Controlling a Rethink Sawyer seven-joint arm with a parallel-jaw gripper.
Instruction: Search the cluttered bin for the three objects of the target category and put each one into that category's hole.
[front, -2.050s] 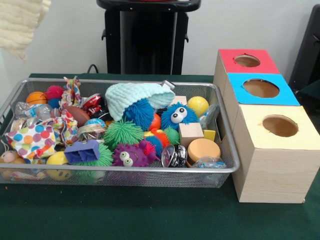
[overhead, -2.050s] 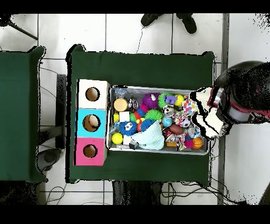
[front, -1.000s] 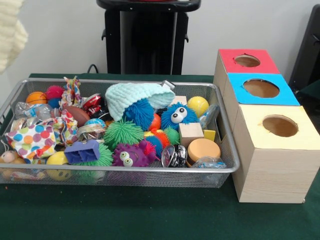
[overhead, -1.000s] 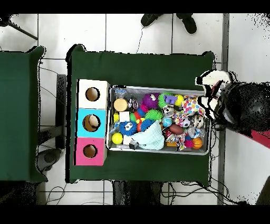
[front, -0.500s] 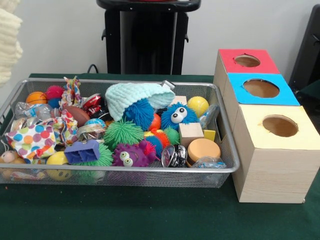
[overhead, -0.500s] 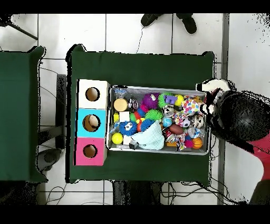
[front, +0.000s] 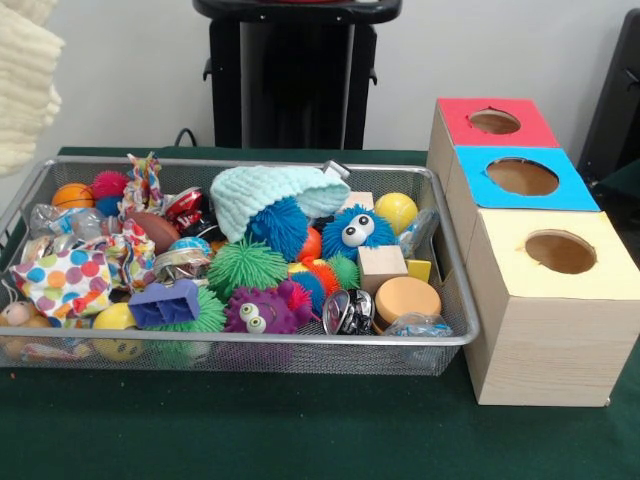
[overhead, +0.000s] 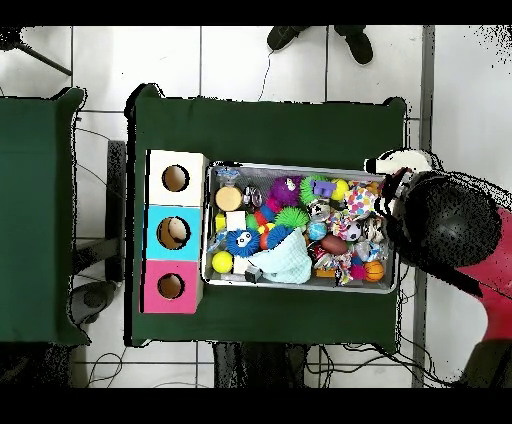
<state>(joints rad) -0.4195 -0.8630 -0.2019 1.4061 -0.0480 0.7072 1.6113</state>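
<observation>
while the wire-mesh bin (front: 455, 335) brims with toys, the gripper's state cannot be told from either view. the bin's long axis runs left to right in the front view, beside a row of three wooden boxes with round holes: red (front: 495, 120), blue (front: 522, 176) and pale yellow (front: 558, 252). spiky rubber balls in blue (front: 279, 228) and green (front: 245, 266) crowd the middle under a knitted mint cap (front: 262, 191). a wooden cube (front: 381, 266) touches an orange disc (front: 406, 298). a cream knit sleeve (front: 25, 80) hangs at the left edge.
</observation>
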